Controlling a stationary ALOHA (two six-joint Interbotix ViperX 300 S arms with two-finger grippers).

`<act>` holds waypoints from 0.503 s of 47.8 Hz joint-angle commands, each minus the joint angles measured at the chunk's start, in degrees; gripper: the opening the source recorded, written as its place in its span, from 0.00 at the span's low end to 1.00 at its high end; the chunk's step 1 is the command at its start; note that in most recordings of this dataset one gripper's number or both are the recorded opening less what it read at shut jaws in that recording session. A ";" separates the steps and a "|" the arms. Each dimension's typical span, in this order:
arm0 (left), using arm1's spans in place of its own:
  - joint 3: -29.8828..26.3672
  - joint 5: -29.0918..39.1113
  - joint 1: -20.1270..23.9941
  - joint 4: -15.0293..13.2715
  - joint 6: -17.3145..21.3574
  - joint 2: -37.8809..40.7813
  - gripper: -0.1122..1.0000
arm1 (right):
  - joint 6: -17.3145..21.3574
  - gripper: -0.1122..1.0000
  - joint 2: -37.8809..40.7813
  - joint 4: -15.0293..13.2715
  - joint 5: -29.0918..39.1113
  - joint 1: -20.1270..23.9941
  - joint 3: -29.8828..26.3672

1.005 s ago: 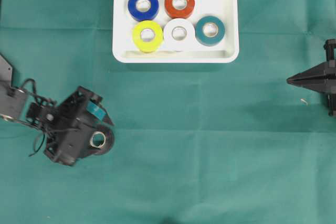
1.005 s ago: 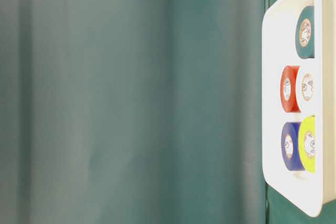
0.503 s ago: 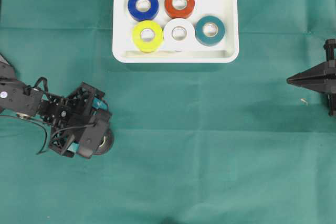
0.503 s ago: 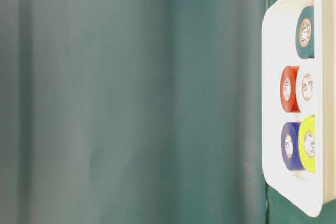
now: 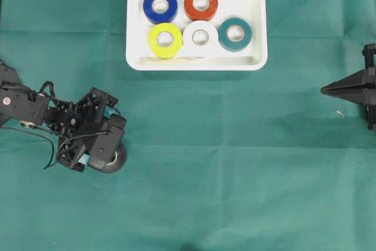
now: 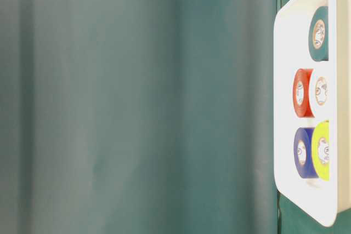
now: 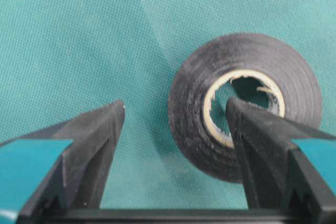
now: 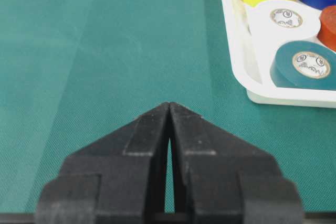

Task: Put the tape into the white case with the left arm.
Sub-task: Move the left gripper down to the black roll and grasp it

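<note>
A black tape roll (image 7: 188,114) lies flat on the green cloth at the left (image 5: 118,161). My left gripper (image 7: 176,103) is down over it and open. Its right finger (image 7: 257,145) dips into the roll's cardboard core, and its left finger (image 7: 97,140) stands outside the roll with a strip of cloth showing between them. From overhead the left gripper (image 5: 110,148) covers most of the roll. The white case (image 5: 258,27) sits at the top centre, far from the roll, holding several coloured rolls. My right gripper (image 5: 324,90) rests shut at the right edge.
Blue (image 5: 160,6), red (image 5: 201,3), yellow (image 5: 165,40), white (image 5: 200,37) and teal (image 5: 235,33) rolls fill most of the case, with bare floor at its top right. The case's rim (image 8: 236,51) lies left of the right gripper (image 8: 169,104). Green cloth covers the table.
The left arm has swung round and come down over the black roll, hiding more of it, and its jaws have narrowed. The right arm and the case have not moved.
</note>
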 commanded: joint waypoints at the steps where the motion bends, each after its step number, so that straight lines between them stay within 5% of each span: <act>1: -0.79 0.26 0.09 0.09 -0.26 -0.35 0.74 | 0.00 0.02 0.35 -0.09 -0.35 -0.09 -0.62; 11: -1.76 1.67 -0.09 0.09 -1.14 -0.35 0.30 | 0.00 0.02 0.35 -0.09 -0.35 -0.09 -0.62; 24: -2.11 1.67 -0.09 0.09 -1.14 -0.62 0.30 | 0.00 0.02 0.35 -0.09 -0.35 -0.09 -0.53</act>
